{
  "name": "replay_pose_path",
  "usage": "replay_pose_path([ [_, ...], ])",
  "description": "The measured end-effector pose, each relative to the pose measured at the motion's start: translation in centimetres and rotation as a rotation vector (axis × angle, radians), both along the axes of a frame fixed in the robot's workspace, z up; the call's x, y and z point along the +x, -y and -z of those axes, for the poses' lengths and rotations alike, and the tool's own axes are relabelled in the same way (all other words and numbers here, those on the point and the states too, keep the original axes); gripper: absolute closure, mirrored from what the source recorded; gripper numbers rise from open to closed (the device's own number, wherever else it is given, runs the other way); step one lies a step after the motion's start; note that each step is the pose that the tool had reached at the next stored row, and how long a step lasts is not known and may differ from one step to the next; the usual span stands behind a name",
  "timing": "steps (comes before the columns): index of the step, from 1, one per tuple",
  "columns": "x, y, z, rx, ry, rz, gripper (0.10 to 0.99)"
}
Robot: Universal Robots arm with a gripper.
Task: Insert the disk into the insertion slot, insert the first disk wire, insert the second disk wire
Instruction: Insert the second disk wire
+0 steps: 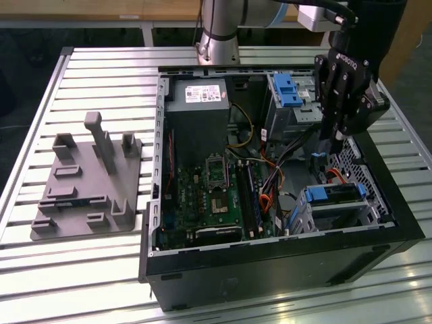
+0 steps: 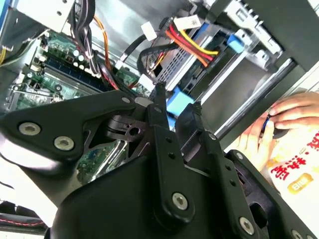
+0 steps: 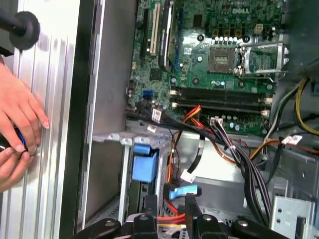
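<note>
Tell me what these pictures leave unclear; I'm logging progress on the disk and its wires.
- Exterior view: cables hide whether anything is plugged into the disk in the insertion slot.
- Second wrist view: the gripper hides behind its own body whether it holds anything.
- First wrist view: the picture's edge cuts off the person's hand and whatever it touches.

This looks like a robotics lab or test workshop. In the exterior view, an open computer case (image 1: 270,270) stands at centre on a ribbed aluminium workbench (image 1: 101,67). A grey fixture plate (image 1: 81,202) lies at left, and a robot arm's base (image 1: 217,34) is mounted at top centre.
</note>
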State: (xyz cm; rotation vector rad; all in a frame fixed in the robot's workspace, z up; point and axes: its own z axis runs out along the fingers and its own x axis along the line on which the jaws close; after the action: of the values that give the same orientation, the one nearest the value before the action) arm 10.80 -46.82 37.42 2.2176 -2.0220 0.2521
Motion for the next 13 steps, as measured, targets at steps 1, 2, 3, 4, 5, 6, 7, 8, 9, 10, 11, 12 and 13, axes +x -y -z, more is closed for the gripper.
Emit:
replay_pose_path([
  [1, -0.24, -0.01, 0.04, -0.003, 0.0001, 0.000, 0.729],
  [2, -0.43, -0.02, 0.09, -0.008, 0.0001, 0.000, 0.729],
  [3, -0.56, -0.02, 0.13, -0.017, 0.0001, -0.001, 0.729],
  [4, -0.63, -0.03, 0.16, -0.026, 0.0001, -0.003, 0.729],
  [5, -0.70, -0.03, 0.19, -0.035, 0.0002, -0.005, 0.729],
  [6, -0.77, -0.04, 0.23, -0.045, 0.0004, -0.006, 0.729],
  [7, -0.84, -0.05, 0.27, -0.053, 0.0009, -0.007, 0.729],
  [8, -0.91, -0.08, 0.31, -0.061, 0.0022, -0.008, 0.729],
  [9, -0.97, -0.10, 0.35, -0.068, 0.0050, -0.008, 0.729],
  [10, -1.03, -0.14, 0.40, -0.074, 0.0103, -0.009, 0.729],
  [11, -1.08, -0.16, 0.43, -0.079, 0.0167, -0.009, 0.729],
  [12, -1.11, -0.18, 0.47, -0.083, 0.0240, -0.010, 0.729],
  [13, -1.13, -0.20, 0.51, -0.086, 0.0317, -0.011, 0.729],
])
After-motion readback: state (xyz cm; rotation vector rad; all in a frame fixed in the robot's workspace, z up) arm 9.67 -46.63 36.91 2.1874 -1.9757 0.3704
